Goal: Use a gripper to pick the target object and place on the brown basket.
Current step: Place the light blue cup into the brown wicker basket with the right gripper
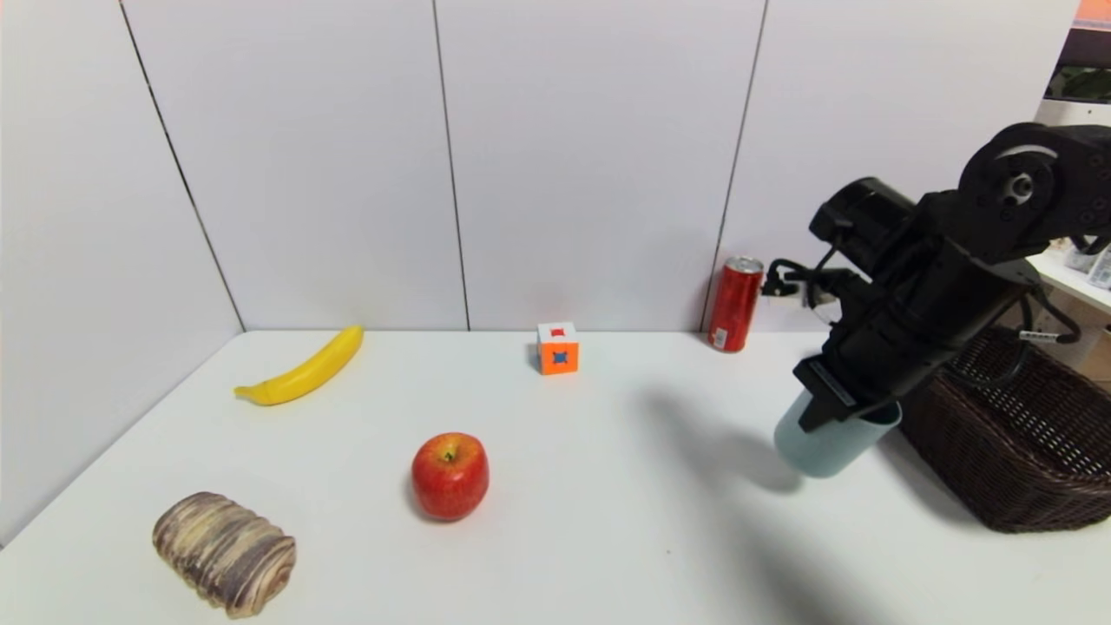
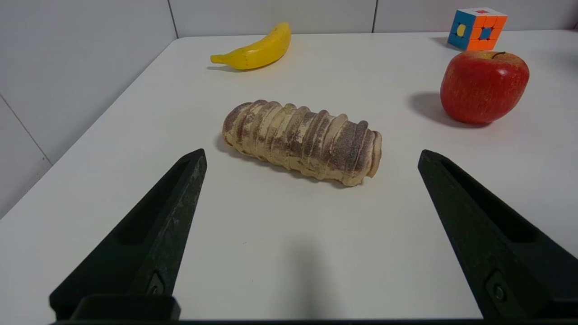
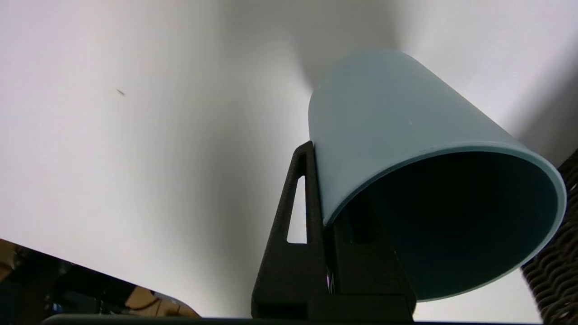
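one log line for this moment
right gripper: shut on cup, lifted, tilted | basket: beside cup | left gripper: open, parked short of bread

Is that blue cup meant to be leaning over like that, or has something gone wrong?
The cup is tilted, held off the table by the right gripper, which pinches its rim, one finger outside, beside the brown basket. Nothing spills from it. The left gripper is held open in front of the bread.
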You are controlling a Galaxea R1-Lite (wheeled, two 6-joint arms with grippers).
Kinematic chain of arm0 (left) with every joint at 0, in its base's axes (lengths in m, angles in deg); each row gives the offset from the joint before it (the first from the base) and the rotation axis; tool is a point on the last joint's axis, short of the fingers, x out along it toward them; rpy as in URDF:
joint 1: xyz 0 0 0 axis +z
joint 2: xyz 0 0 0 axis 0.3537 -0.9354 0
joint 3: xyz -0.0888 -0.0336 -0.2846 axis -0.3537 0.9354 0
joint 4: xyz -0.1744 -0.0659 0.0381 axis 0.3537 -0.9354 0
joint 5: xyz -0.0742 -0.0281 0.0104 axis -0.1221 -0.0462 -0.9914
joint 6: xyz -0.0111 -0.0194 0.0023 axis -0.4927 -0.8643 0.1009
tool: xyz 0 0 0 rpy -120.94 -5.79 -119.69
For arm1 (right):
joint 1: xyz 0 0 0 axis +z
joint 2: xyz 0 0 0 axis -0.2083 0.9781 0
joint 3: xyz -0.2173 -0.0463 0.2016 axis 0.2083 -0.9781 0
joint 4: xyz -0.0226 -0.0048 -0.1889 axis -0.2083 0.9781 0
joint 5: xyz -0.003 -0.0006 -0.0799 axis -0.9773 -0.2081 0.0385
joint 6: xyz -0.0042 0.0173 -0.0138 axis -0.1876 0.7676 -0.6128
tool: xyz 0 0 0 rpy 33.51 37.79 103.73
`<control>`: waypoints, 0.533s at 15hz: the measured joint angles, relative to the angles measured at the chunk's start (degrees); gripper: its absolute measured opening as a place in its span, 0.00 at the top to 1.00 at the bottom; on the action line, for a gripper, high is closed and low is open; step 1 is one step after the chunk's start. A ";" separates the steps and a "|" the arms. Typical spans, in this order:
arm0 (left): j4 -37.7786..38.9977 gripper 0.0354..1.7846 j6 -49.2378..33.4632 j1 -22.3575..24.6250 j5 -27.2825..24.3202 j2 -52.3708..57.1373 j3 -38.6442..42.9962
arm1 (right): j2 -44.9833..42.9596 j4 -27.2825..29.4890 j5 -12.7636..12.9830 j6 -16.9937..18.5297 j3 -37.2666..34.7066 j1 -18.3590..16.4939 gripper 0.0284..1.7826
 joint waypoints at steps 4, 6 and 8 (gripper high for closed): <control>0.00 0.06 -0.02 0.00 0.00 0.00 0.00 | -1.40 -0.22 0.16 -3.00 8.91 -3.24 0.96; 0.00 0.06 -0.05 0.00 0.00 0.00 0.00 | -1.90 -1.15 0.27 -5.53 13.73 -7.16 0.96; 0.00 0.06 -0.02 0.00 0.00 0.00 0.00 | -2.21 -4.73 0.28 -6.95 15.99 -11.92 0.96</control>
